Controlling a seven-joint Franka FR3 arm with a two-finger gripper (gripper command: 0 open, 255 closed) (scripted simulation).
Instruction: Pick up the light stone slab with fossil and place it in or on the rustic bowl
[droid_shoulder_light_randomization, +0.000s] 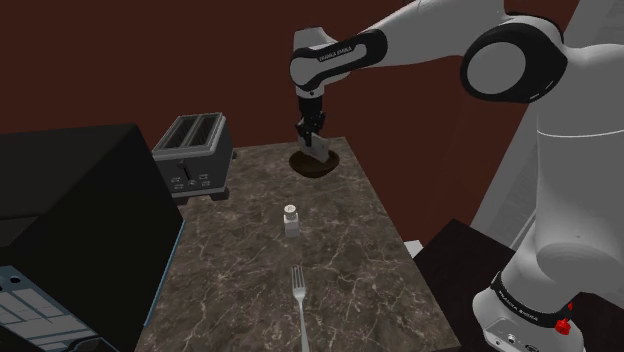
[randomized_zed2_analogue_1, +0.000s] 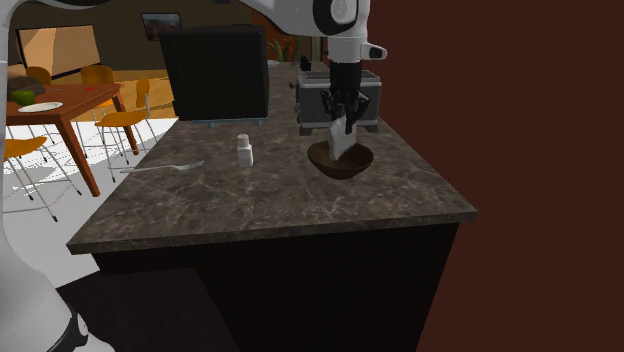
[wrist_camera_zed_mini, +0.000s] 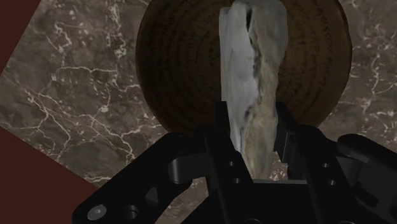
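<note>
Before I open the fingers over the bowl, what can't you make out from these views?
- Whether the slab touches the floor of the bowl: in the wrist view the slab covers its own lower end, and in the second exterior view the bowl's near wall hides it.
- The fossil: the slab is edge-on in the wrist view and too small in the other views.
- The toaster: partly behind the gripper in the second exterior view.
</note>
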